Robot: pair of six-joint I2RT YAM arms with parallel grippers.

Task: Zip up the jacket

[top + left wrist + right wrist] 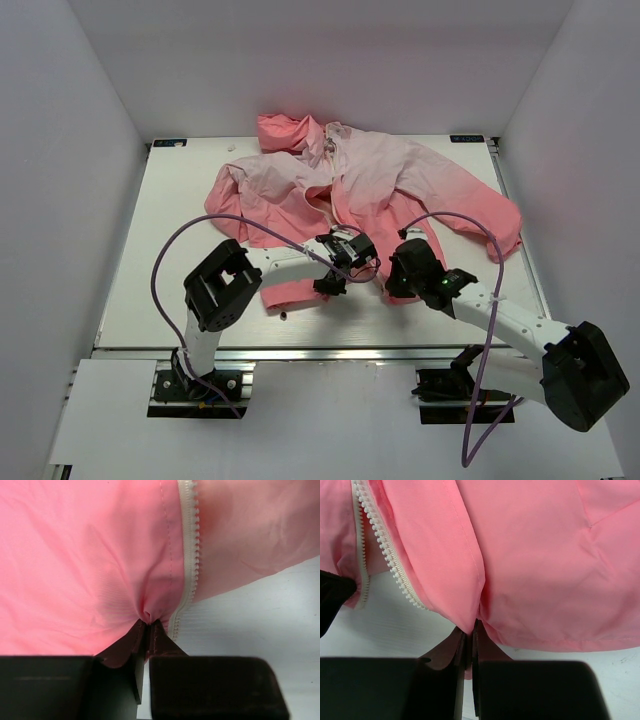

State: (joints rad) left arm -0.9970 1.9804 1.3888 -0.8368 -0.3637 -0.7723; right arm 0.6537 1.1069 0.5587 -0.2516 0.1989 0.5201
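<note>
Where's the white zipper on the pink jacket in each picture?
Left wrist: whitish toothed zipper runs down right of centre.
Right wrist: zipper at upper left.
Top: too small to see clearly on the thin pink hooded jacket, mid-table.
Shared landmark: jacket hem pinched by left gripper and right gripper.

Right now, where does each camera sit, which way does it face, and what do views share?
Top external: above, behind the arm bases, looking down on the table and jacket; both arms show.
Left wrist: on the left arm, facing the jacket hem; the left gripper pinches it beside the zipper.
Right wrist: on the right arm, facing the hem; the right gripper pinches it.
Both wrist views share zipper teeth and table.
</note>
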